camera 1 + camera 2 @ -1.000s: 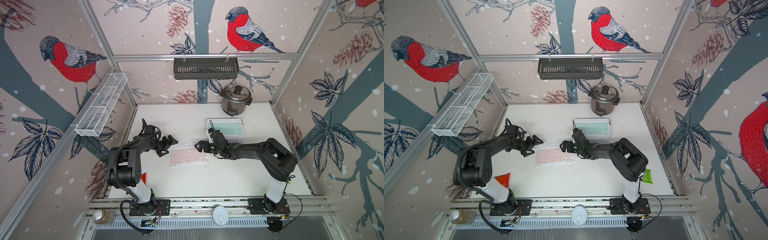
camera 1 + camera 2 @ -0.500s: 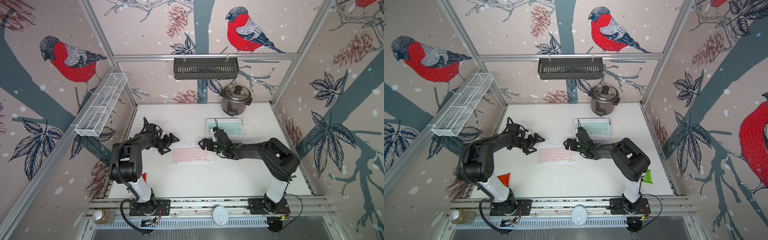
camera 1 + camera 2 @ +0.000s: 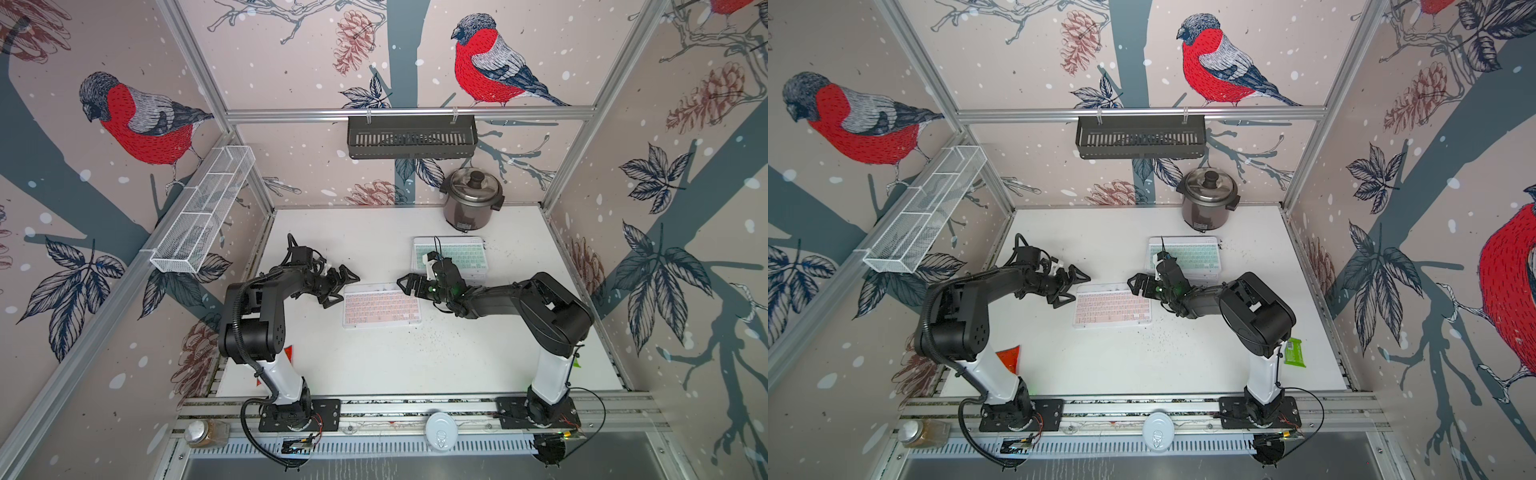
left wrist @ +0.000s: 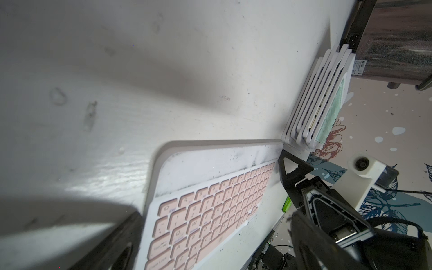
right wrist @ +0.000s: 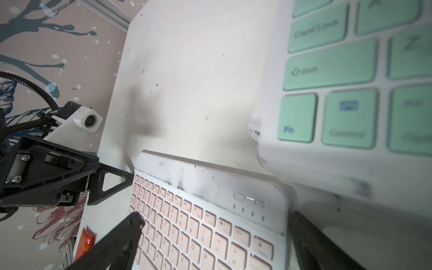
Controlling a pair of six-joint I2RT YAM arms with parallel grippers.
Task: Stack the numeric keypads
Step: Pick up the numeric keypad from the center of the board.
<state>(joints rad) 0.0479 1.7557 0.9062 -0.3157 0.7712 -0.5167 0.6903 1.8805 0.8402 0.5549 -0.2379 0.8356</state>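
A pink-keyed keypad [image 3: 380, 305] lies flat and alone near the middle of the white table [image 3: 374, 365], its pale frame smudged with dark grime along the strip above the keys. Behind it, toward the rice cooker [image 3: 471, 201], the other keypads sit in a slightly fanned stack [image 3: 453, 255] with a mint-green one on top. The left wrist view shows the stack's white edges stepped unevenly [image 4: 315, 100].

The left gripper [image 3: 340, 287] is at the pink keypad's left short end with its jaws apart. One fingertip [image 5: 128, 179] is right at the far corner, and I cannot tell whether it presses there. The right gripper [image 3: 409, 286] is at the opposite end with its jaws spread wide and gripping nothing. Its fingers [image 5: 131, 233] straddle that end of the keypad.

Compared with a second ago, the pink keypad has slid a little toward the right arm's side and lies squarer to the table. The left gripper has barely moved, and the right gripper has drawn back slightly toward the stack.
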